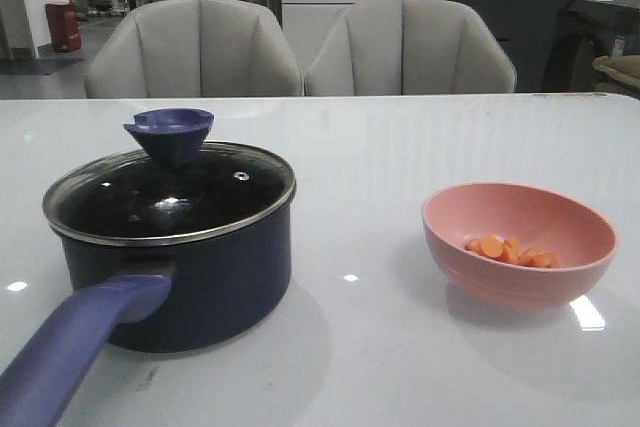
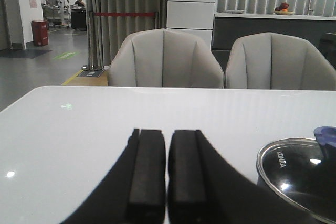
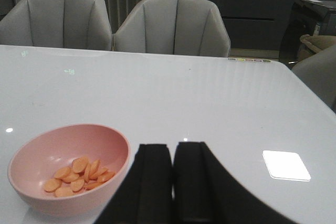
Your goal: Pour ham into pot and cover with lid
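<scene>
The dark navy pot [image 1: 200, 287] stands on the table at the left, its blue-purple handle [image 1: 70, 352] pointing toward the near edge. The glass lid [image 1: 165, 195] with its blue knob [image 1: 170, 132] sits on the pot. Several orange ham slices [image 1: 510, 250] lie in a pink bowl [image 1: 518, 242] at the right. In the left wrist view my left gripper [image 2: 167, 132] is partly open and empty, with the lid [image 2: 299, 174] beside it. In the right wrist view my right gripper [image 3: 172, 145] is partly open and empty, next to the bowl [image 3: 68, 169] with the ham [image 3: 79, 174]. Neither gripper shows in the front view.
The white glossy table [image 1: 380, 157] carries only the pot and bowl. Two grey chairs [image 1: 300, 47] stand behind its far edge. A cabinet and counter stand farther back.
</scene>
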